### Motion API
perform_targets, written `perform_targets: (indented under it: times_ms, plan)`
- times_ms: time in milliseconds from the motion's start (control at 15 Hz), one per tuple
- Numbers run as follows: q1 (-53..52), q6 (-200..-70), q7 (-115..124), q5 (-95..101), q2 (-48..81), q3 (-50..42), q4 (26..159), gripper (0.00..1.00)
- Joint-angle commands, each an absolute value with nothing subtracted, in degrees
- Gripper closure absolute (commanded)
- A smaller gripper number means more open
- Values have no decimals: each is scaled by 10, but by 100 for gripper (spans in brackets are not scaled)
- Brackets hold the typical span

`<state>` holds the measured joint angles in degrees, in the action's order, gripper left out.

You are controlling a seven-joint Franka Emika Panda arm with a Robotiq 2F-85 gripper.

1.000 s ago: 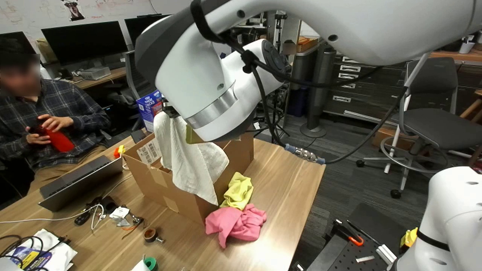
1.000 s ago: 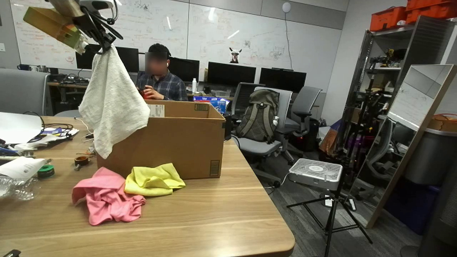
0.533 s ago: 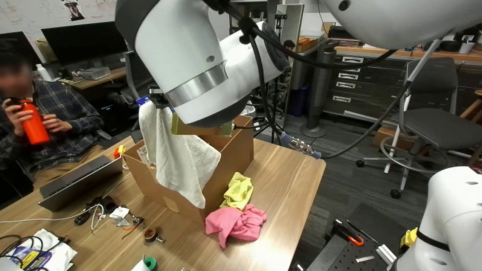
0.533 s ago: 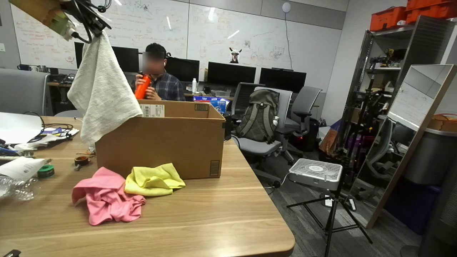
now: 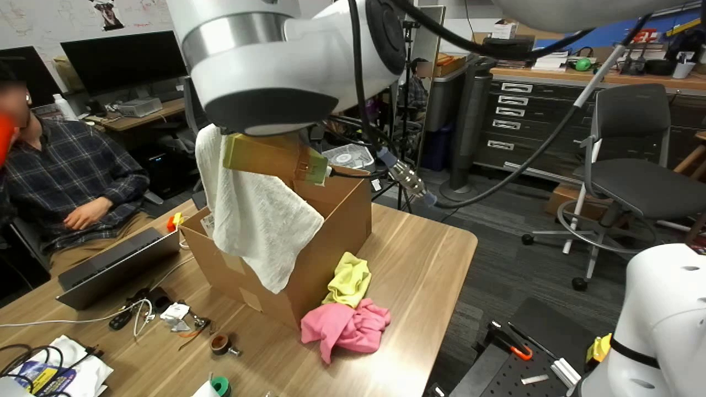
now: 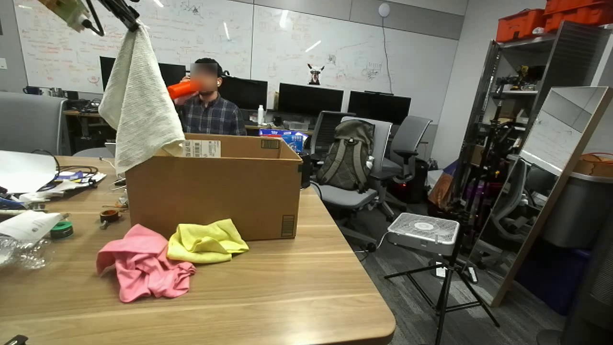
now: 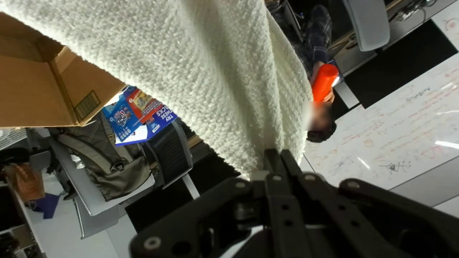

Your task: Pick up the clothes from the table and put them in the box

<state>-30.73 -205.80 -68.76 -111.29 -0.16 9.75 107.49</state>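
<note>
Holding white towel (image 6: 142, 96) in end effector (image 7: 279, 157) (squeezed closed), near cardboard box (image 6: 215, 196), above desk (image 6: 287, 287) with yellow cloth (image 6: 206, 243) and pink cloth (image 6: 145, 265)

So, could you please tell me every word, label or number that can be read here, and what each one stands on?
"TRY THESE": blue carton.
"CKS", the word's start unclear: same blue carton.
Too small or blurred to read: the blue carton's other print; the white label and black print on the cardboard box; the whiteboard writing; the white packet's print.
</note>
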Motion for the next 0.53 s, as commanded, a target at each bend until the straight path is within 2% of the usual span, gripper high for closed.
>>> perform_targets:
  times_ms: [0, 467]
  plan:
    - [-307, -2125, -805, -1220, 41, 100, 948, 98]
    - [-293, -2232, -967, -1346, 95, 105, 748, 98]
